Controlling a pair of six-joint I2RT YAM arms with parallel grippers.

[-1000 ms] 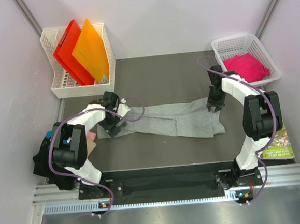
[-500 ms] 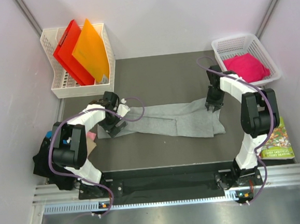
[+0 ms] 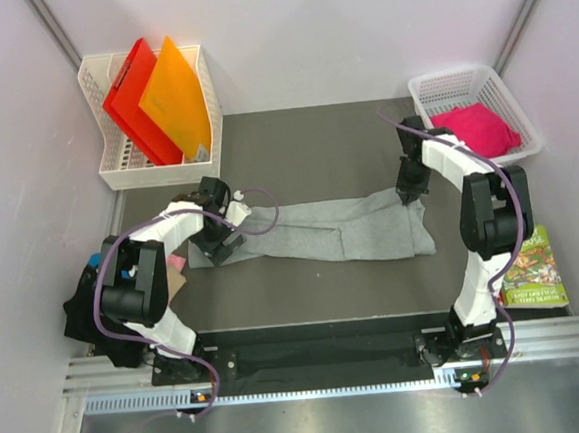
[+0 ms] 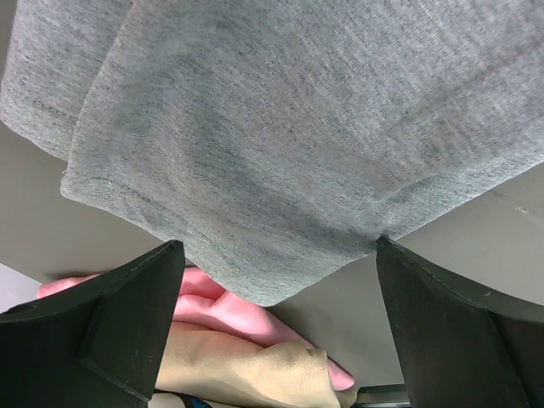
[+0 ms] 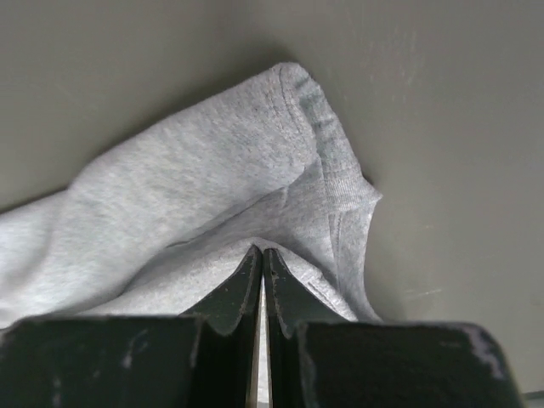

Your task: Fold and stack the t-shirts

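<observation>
Cloth lying limp: right gripper [image 3: 408,189] is pinching the grey t-shirt [image 3: 321,236] at centre right.
Left gripper [image 3: 219,242] is gaping over its left hem; corners are likely giving the surest hold.

A light grey cloth tee [image 3: 321,232] is lying folded in a long band; a crumpled pink tee [image 3: 475,128] is sitting far-right.
</observation>
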